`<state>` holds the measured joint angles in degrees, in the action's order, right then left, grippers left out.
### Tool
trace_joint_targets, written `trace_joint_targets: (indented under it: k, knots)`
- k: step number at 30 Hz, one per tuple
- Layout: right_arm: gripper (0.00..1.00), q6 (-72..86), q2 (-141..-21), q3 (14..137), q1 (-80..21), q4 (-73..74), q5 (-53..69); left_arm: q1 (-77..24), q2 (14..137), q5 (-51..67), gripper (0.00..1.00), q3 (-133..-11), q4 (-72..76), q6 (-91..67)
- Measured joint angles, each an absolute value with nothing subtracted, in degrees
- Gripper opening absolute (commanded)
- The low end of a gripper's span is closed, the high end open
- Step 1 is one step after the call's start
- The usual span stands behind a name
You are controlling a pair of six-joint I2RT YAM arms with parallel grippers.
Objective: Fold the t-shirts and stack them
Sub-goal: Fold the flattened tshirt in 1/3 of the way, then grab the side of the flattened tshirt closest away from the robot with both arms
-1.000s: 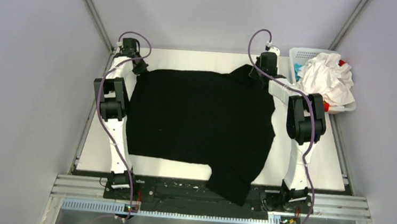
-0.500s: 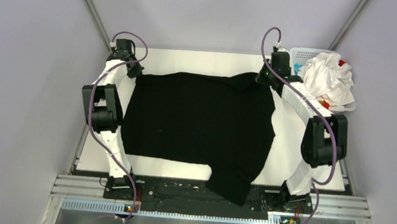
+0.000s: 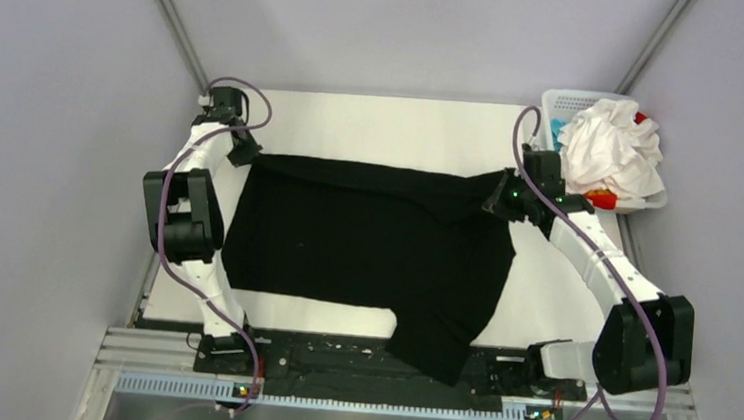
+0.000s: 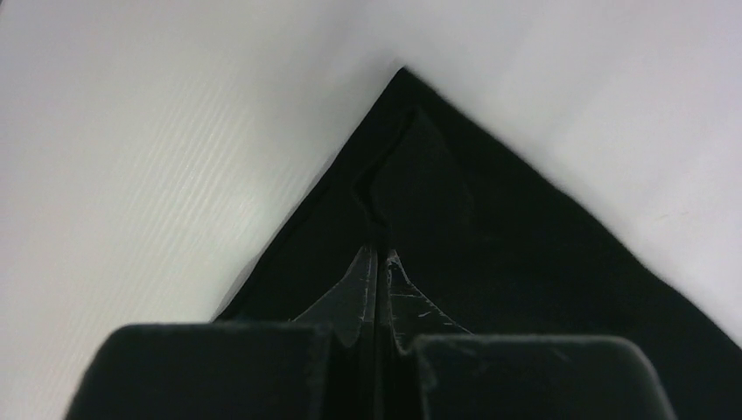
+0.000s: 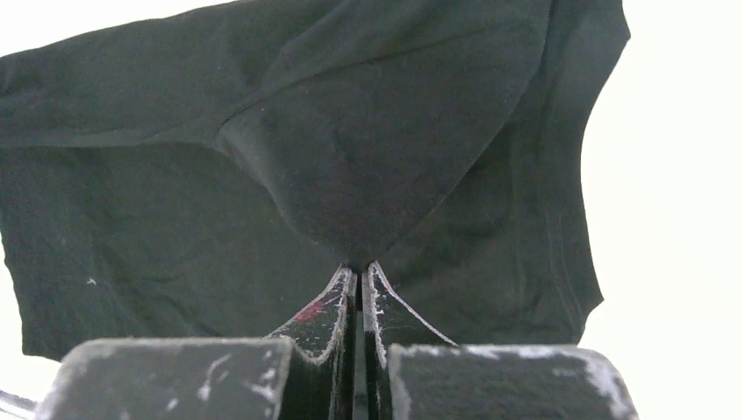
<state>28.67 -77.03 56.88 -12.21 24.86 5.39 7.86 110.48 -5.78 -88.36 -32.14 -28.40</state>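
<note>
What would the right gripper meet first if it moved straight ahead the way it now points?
The black t-shirt: the right gripper is shut on a raised fold of it, and more of the same shirt lies straight ahead. How far off that cloth is, I cannot tell.

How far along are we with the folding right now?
Early. Done: the black shirt lies spread on the table. In hand: the left claw and right claw each pinch a far corner; the first fold is not laid down yet. Left: finishing this shirt, then the white shirts heaped in the basket. No stack exists yet.
</note>
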Motion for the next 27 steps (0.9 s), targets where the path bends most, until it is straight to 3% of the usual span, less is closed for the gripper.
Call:
trace_joint_targets:
  k: [3, 5, 6, 9, 11, 12, 13, 21, 27]
  knots:
    - [0.08, 29.91, -73.36, 52.64, -12.21, 25.74, 6.0, 8.05, 109.12, -6.9, 0.0, -84.97, -33.41, -28.08]
    - [0.11, 31.03, -70.74, 48.56, -12.21, 26.26, 6.63, 8.23, 107.44, -7.05, 0.17, -82.13, -33.98, -27.79]
    - [0.19, 31.44, -69.8, 46.63, -12.21, 26.39, 7.01, 8.29, 106.69, -7.05, 0.24, -81.08, -34.24, -27.46]
    - [0.59, 33.06, -67.44, 40.34, -12.21, 28.1, 7.79, 8.36, 104.99, -7.05, 0.44, -79.05, -35.0, -26.79]
    - [0.78, 33.47, -66.37, 38.04, -12.21, 30.3, 7.7, 8.36, 104.53, -7.2, 0.55, -78.94, -35.27, -26.68]
    - [0.86, 33.71, -65.84, 37.63, -12.21, 31.27, 7.64, 8.38, 104.36, -7.27, 0.82, -78.94, -35.35, -26.7]
    - [0.96, 33.56, -65.04, 37.5, -12.21, 31.9, 7.33, 8.36, 104.09, -7.4, 0.97, -78.94, -35.57, -26.7]
    - [0.99, 33.01, -61.04, 41.56, -12.21, 25.63, 5.41, 8.47, 98.96, -3.53, 0.99, -78.96, -35.9, -26.83]
    - [0.99, 33.12, -77.1, 48.82, -12.21, 11.88, 8.34, 8.49, 101.32, 8.01, 0.99, -81.12, -31.97, -27.55]
